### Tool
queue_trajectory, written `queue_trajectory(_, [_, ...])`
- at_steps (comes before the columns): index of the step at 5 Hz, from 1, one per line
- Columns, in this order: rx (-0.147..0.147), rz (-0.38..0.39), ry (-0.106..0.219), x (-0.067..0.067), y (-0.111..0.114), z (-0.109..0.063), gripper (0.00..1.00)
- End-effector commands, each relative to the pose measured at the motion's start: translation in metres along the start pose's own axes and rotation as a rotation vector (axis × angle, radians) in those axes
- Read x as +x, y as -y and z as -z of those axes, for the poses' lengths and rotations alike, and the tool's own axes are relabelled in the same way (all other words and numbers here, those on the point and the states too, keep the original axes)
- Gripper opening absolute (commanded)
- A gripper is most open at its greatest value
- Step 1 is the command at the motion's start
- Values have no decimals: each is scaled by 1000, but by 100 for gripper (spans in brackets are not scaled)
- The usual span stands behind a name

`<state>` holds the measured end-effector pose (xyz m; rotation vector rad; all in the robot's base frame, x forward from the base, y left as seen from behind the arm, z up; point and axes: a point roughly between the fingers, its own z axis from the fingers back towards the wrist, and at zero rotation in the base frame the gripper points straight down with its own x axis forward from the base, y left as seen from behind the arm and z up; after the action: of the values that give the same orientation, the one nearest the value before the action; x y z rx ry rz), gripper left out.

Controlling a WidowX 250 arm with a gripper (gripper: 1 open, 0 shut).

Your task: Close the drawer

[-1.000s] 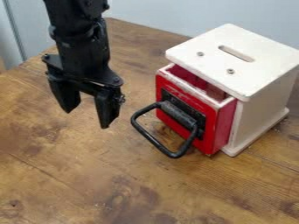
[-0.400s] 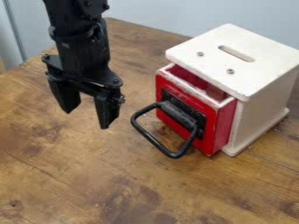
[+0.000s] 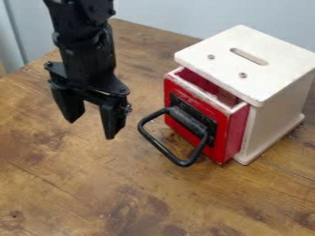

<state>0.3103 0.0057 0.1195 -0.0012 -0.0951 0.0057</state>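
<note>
The drawer [image 3: 227, 127] has a glossy red front with a black latch plate and stands pulled part way out of its cream wooden box [image 3: 261, 78]. Its big black loop handle [image 3: 167, 138] sticks out above the table, pointing left. My black gripper [image 3: 91, 118] hangs to the left of the handle, pointing straight down just above the table. Its two fingers [image 3: 113, 118] are spread apart with nothing between them. A small gap separates the nearer finger from the handle.
The wooden table [image 3: 87, 198] stretches to the front and left of the gripper. A pale wall [image 3: 185, 14] runs behind the table. The cream box has a slot [image 3: 250, 56] in its top.
</note>
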Motion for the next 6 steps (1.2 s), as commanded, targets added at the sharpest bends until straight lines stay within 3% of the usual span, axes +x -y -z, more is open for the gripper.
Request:
queue_trajectory(1, [6, -29, 43, 2, -9, -13, 100])
queue_trajectory(6, [6, -30, 73, 1, -9, -24, 100])
